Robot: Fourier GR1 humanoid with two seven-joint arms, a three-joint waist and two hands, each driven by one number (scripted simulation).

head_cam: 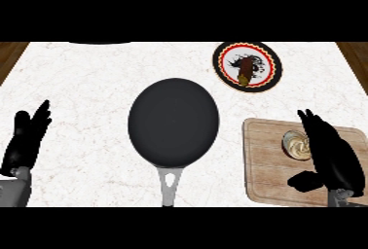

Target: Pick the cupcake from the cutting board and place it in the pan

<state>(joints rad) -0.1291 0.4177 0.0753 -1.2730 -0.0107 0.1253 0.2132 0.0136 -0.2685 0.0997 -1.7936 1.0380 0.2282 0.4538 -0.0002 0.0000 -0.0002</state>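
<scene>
Sitting on cutting board (269, 168): pale swirl-topped cupcake (295, 144) | right robot hand (332, 154) open beside it, empty

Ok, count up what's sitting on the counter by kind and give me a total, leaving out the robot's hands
Pan: 1
Cutting board: 1
Cupcake: 1
Decorated plate: 1
Dark object at the far edge: 1
Total: at least 5

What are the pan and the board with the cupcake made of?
The pan looks like dark matte metal, perhaps nonstick-coated, with a shiny grey steel-like handle. The cutting board looks like pale wood: streaky grain lines run across it. The counter looks like white veined marble or stone.
</scene>
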